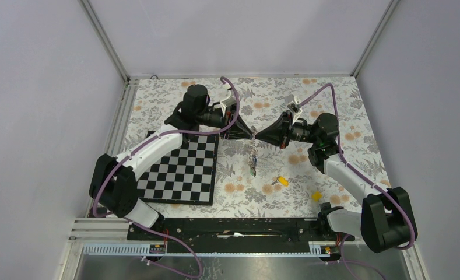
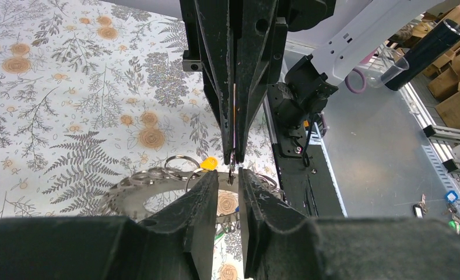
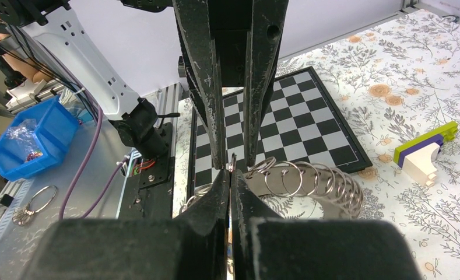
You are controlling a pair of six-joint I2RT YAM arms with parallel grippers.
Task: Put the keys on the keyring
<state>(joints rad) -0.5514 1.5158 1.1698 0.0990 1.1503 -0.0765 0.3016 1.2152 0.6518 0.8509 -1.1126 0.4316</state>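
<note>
1. Two grippers meet tip to tip above the floral table, just right of the chessboard. L gripper comes in from the left, R gripper from the right.
2. Keyring hangs from that meeting point. In the top view its long axis runs straight toward the near edge. Green-blue bits sit at its lower end, too small to tell apart.
3. R gripper: fingers all but closed, pinching a small ring at the top of the keyring.
4. L gripper: narrow gap btwn fingers, wider than the thin metal standing in it. Can't tell if either pad touches it.
5. Top view only: orange-yellow key lies loose on the table, just right of the keyring's lower end. Yellow bit lies further right, near the R arm's base, too small to identify.
6. L wrist view only: the keyring's toothed, gear-like band shows w/ small rings along it. Yellow key head sits just beyond, near the L fingertips.
7. R wrist view only: a row of split rings curves off to the right like a coil. Green-purple-white block stands on the table at right. Blue bin sits off the table at left.
</note>
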